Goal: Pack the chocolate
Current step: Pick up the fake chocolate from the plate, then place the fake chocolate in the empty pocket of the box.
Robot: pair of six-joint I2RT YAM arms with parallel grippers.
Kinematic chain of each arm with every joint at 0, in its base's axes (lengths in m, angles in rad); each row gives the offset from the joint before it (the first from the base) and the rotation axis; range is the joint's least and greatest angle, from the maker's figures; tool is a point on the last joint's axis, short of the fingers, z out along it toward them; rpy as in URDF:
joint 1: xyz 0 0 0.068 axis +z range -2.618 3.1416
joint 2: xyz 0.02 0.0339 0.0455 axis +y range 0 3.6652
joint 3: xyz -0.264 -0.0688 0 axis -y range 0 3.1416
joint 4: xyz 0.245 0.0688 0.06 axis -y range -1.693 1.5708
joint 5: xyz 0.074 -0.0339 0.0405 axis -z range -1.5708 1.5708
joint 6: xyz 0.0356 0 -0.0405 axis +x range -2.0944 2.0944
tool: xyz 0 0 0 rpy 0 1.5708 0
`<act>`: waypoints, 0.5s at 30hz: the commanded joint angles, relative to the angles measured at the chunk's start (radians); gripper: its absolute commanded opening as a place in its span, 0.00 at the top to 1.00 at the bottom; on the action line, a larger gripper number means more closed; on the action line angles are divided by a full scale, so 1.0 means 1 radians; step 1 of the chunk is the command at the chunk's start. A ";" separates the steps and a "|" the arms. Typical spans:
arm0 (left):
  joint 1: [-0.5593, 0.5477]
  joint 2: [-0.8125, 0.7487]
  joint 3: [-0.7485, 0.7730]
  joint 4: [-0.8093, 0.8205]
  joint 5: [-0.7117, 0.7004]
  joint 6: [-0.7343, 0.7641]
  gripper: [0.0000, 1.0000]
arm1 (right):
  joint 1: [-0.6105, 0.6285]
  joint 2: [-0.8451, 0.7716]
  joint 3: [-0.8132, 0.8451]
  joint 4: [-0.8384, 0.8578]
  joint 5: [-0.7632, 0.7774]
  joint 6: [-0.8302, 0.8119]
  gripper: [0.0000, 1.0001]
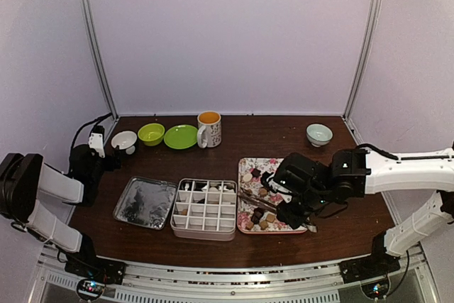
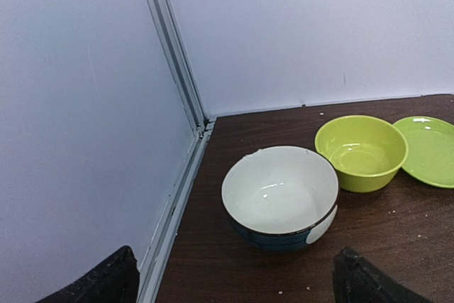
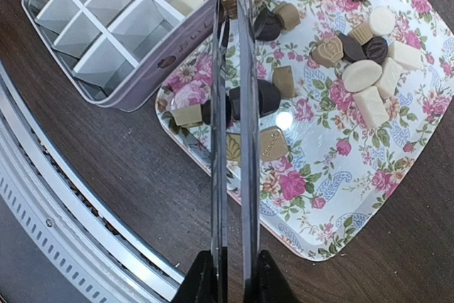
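Clamping the thin metal tongs (image 3: 228, 140) at their handle end, the right fingers (image 3: 273, 285) are clenched on them, and the two blades run almost together out over the pink floral tray (image 3: 340, 196). That tray lies on the right half of the counter (image 1: 340, 225), and most of the chocolate (image 3: 362, 76) lies on it: cream ovals and bars, tan moulded pieces and dark brown ones. They are loosely spread, thicker towards the tray's left and far parts. The tips of the tongs reach about the middle of the tray's left edge, by a tan piece; whether they grip it cannot be told.

Just left of the tray, touching or nearly so, stands a pale divided box (image 1: 204, 207) with a grid of small white cells. A few pieces sit in its far row, one of them a cream piece plain in the right wrist view. Further left a shallow metal tray (image 1: 145, 202) lies flat, slightly turned.

Along the far side stand a white bowl (image 2: 280, 193) with a dark blue outside, a lime green bowl (image 2: 362, 152) just right of it, a green plate (image 2: 429, 150), and a flowered mug (image 1: 210, 129) with an orange inside. A pale blue-green bowl (image 1: 319, 134) sits alone at the far right.

The left fingers (image 2: 106, 282) are spread wide and released, holding nothing, at the counter's left edge near the white bowl.
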 commanded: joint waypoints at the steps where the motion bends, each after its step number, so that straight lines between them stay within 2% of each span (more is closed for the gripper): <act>1: 0.007 0.001 0.022 0.052 -0.002 -0.006 0.02 | -0.004 -0.042 0.054 -0.003 0.008 -0.008 0.81; 7: 0.007 0.001 0.022 0.052 -0.002 -0.006 0.02 | 0.001 -0.078 0.082 0.012 -0.019 -0.005 0.81; 12: 0.007 0.001 0.022 0.052 -0.001 -0.006 0.02 | 0.005 -0.081 0.079 0.113 -0.183 -0.008 0.81; 15: 0.007 0.001 0.022 0.052 -0.002 -0.006 0.02 | 0.020 -0.043 0.102 0.139 -0.231 -0.020 0.80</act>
